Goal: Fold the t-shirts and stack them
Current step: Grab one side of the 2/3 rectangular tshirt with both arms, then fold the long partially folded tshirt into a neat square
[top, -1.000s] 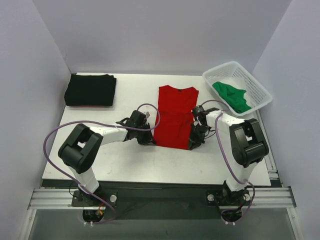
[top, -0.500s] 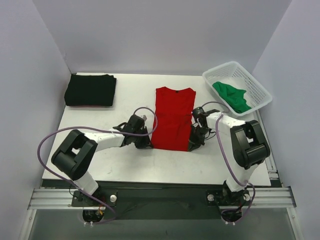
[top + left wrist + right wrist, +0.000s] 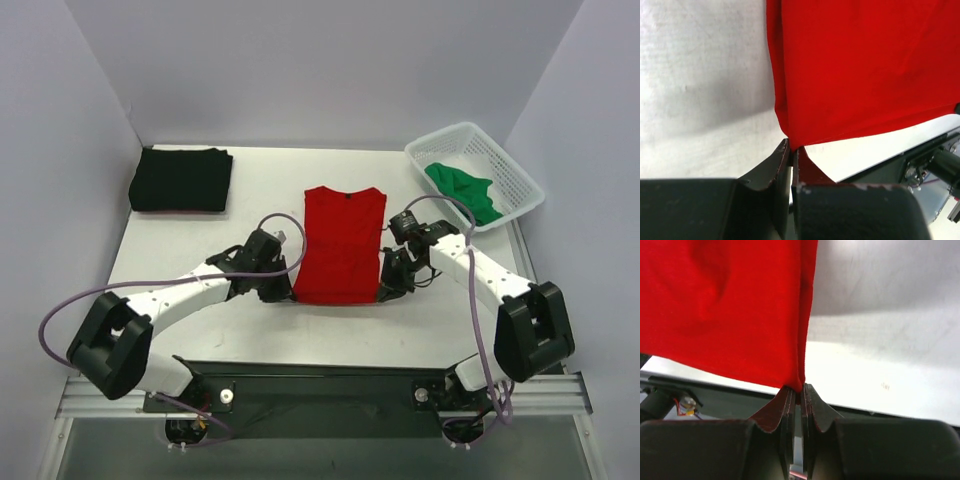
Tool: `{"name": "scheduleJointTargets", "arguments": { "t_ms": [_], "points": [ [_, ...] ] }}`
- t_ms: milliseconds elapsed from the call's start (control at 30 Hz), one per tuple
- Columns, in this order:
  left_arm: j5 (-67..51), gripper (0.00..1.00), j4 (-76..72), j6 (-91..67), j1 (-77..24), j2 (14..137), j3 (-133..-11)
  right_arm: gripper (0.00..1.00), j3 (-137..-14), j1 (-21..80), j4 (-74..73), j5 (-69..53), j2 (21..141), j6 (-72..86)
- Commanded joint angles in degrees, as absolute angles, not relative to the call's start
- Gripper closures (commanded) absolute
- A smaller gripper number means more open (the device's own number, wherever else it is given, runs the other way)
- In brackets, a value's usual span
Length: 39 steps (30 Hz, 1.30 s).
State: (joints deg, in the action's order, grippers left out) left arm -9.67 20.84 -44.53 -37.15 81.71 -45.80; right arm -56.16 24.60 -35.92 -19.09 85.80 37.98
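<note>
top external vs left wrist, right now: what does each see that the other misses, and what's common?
Only top external: the folded black t-shirt at the far left, the green t-shirt in the white basket, and the right fingers at the near right corner of the red t-shirt. Only left wrist: the left fingers close up, shut on the near left corner. Both: the red t-shirt with its near edge held up off the table.

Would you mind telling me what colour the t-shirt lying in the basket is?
The t-shirt in the basket is green, clearest in the top view.
</note>
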Motion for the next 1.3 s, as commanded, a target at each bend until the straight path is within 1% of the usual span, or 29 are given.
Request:
{"name": "scheduleJointTargets", "arguments": {
  "t_ms": [0,167,300,400,533,667,900,1100,1267],
  "points": [
    [-8.0,1.0,32.5,-41.8,-37.6,76.9,-47.9,1.0,-56.9,25.2,-47.0,-17.0,81.0,38.4],
    [-9.3,1.0,41.1,-41.0,-38.3,71.3,-48.7,1.0,-57.0,28.2,-53.6,-16.7,75.0,39.5],
    [-9.8,1.0,50.2,-42.4,-39.7,64.1,-49.6,1.0,-57.0,31.7,-58.4,-16.6,70.2,43.2],
    [-10.9,1.0,53.9,-45.1,-40.7,59.6,-50.2,1.0,-58.3,34.9,-60.9,-16.3,66.6,46.3],
    [-13.0,1.0,53.0,-47.8,-41.0,57.4,-52.2,1.0,-62.9,35.6,-61.2,-16.3,64.8,49.6],
    [-11.7,1.0,51.2,-46.3,-40.6,60.5,-56.2,1.0,-66.5,34.9,-61.2,-11.7,67.5,48.1],
    [-11.5,1.0,41.3,-44.3,-38.5,70.4,-61.3,1.0,-71.6,30.5,-59.9,-6.5,73.6,43.0],
    [-16.7,1.0,32.9,-42.5,-34.9,78.6,-63.6,1.0,-72.7,24.0,-55.9,-6.5,77.5,38.5],
    [-19.5,1.0,30.2,-40.9,-33.2,84.0,-66.6,1.0,-78.0,21.6,-54.1,-5.9,84.9,33.9]
  ]
}}
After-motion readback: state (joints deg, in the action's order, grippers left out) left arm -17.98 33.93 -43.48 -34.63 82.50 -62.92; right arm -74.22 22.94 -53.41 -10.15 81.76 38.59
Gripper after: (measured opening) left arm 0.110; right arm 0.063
